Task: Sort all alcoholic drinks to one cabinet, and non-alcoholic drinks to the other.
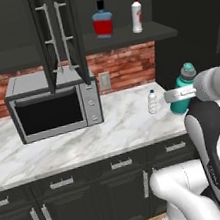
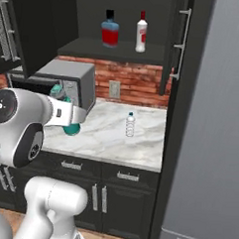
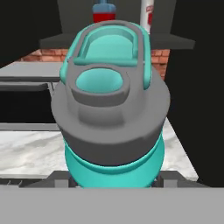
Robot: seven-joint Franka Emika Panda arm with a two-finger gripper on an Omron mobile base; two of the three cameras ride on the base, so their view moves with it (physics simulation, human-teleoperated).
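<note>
My gripper (image 1: 179, 95) is shut on the tall teal bottle (image 1: 184, 85) with the grey cap, holding it upright near the counter's front. From the hand view the teal bottle (image 3: 113, 131) looms close, gripped low between the fingers. The small clear water bottle (image 1: 153, 102) stands on the counter. The squat blue bottle (image 1: 103, 24) and the slim white red-capped bottle (image 1: 136, 14) stand on the shelf of the open right cabinet (image 1: 125, 38). The left cabinet (image 1: 3, 64) also stands open, its shelf bare.
Both cabinet doors (image 1: 57, 37) hang open side by side above the microwave (image 1: 55, 106) on the marble counter (image 1: 87, 141). A tall grey fridge (image 2: 209, 146) closes off the counter's right end. Brick backsplash with an outlet (image 1: 105, 80) runs behind.
</note>
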